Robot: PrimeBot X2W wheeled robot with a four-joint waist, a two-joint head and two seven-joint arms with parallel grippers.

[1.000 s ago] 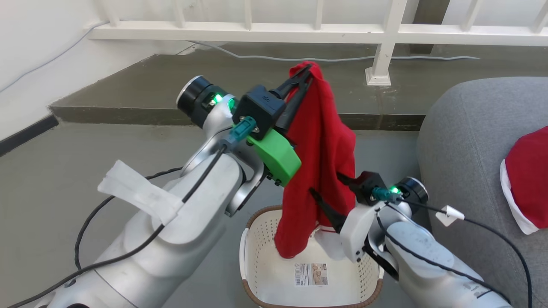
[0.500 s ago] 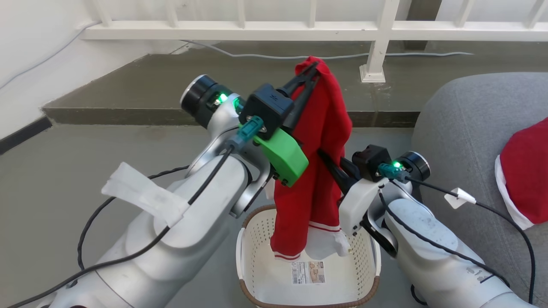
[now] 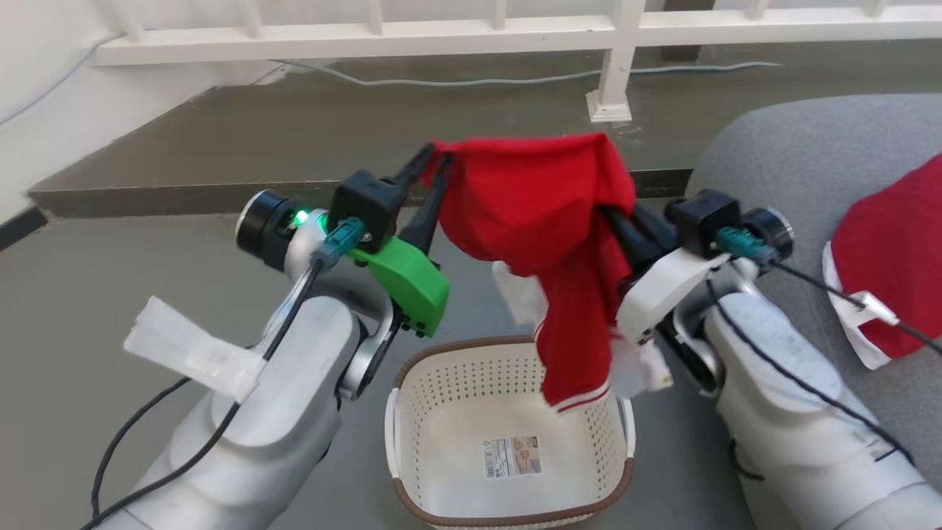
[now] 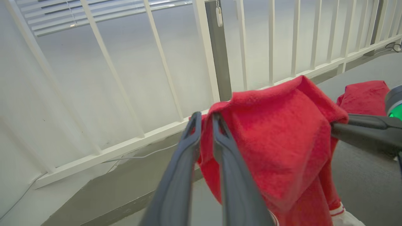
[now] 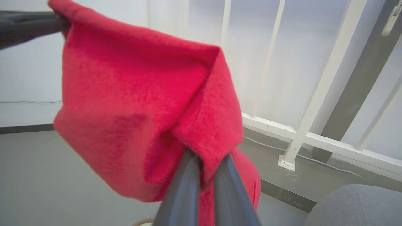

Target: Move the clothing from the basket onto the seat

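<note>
The left gripper [image 3: 437,156] is starting to open on one top corner of the red garment [image 3: 537,199]. In the left wrist view a fold of the cloth sits in the narrow slit between the fingertips of that gripper [image 4: 206,115]. The right gripper [image 3: 614,217] is pinched tight on the garment's other upper end, and fabric bunches over its closed tips [image 5: 207,157].

Between the two grippers the garment's top edge runs roughly level, from the left tool across to the right. Beneath the right gripper the rest hangs lengthwise, straight down. Its white-striped cuff is lowest, pointing into the basket [image 3: 441,390], which stands below and between the tools.

The grey seat [image 3: 795,169] lies out beyond the right gripper. A second garment [image 3: 890,258], red with white trim, rests on it.
</note>
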